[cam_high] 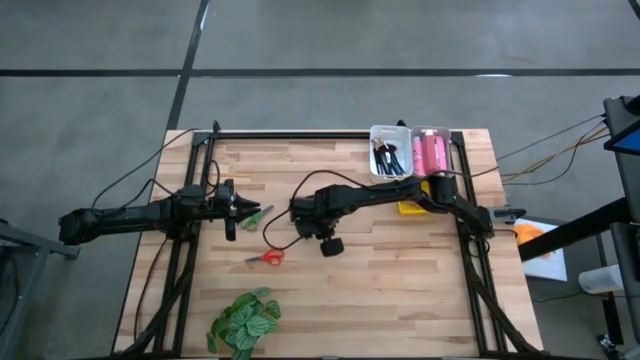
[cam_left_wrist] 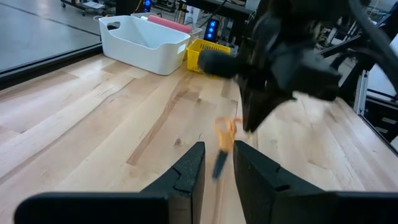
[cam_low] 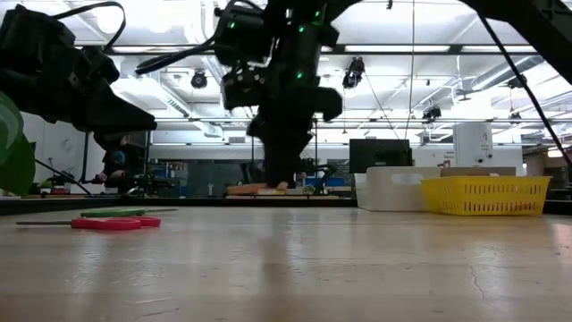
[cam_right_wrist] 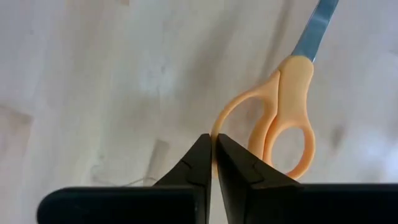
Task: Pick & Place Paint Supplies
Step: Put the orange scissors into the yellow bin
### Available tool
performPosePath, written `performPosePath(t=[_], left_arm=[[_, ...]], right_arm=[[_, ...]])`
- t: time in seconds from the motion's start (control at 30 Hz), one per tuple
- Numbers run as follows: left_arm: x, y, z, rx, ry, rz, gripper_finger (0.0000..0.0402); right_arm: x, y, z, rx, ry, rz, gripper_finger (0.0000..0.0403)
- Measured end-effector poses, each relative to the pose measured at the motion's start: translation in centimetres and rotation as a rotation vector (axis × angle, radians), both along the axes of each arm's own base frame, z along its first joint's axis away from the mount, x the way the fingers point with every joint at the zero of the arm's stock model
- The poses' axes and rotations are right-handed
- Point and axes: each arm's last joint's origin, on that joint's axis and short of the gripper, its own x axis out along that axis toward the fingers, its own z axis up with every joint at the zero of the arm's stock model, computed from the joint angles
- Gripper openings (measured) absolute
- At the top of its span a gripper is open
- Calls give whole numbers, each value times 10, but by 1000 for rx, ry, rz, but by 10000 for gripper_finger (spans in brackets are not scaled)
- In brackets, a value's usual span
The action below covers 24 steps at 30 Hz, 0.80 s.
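Observation:
Orange-handled scissors (cam_right_wrist: 283, 112) sit under my right gripper (cam_right_wrist: 214, 155), which is near the table's middle (cam_high: 305, 218) and is shut on them. They also show as an orange spot in the left wrist view (cam_left_wrist: 225, 132). My left gripper (cam_left_wrist: 217, 168) hovers open at the table's left (cam_high: 243, 208), holding nothing, just left of the green scissors (cam_high: 262, 214). Red scissors (cam_high: 265, 258) lie flat nearer the near edge. Dark brushes (cam_high: 388, 158) and pink tubes (cam_high: 432, 152) lie in white bins at the far right. My right gripper pinches the rim of one orange handle loop (cam_right_wrist: 217, 127) between its two fingers, coming from above and pointing down. The blue-grey blade (cam_right_wrist: 317, 28) points away from the fingers. Whether the scissors are lifted off the wood, I cannot tell.
A yellow basket (cam_high: 410, 207) stands beside the right arm, near the white bins (cam_high: 378, 132). A green leafy plant (cam_high: 243, 320) lies at the near edge. A black cable (cam_high: 285, 235) loops under the right arm. Bare wood lies near and right of the middle.

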Motion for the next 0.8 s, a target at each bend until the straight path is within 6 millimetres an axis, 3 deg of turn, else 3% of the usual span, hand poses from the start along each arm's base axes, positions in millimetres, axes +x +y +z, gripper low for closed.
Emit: performPosePath(t=[0.37,0.67,0.8], left_arm=[[0,0,0,0,0,0,87],[0,0,0,0,0,0,87],[0,0,0,0,0,0,87]], right_arm=[[-41,-5,66,-114,66,-70,15],[-89,-8,120,-200,46,-154,15],[-118,-10,135,-206,19,-184,15]])
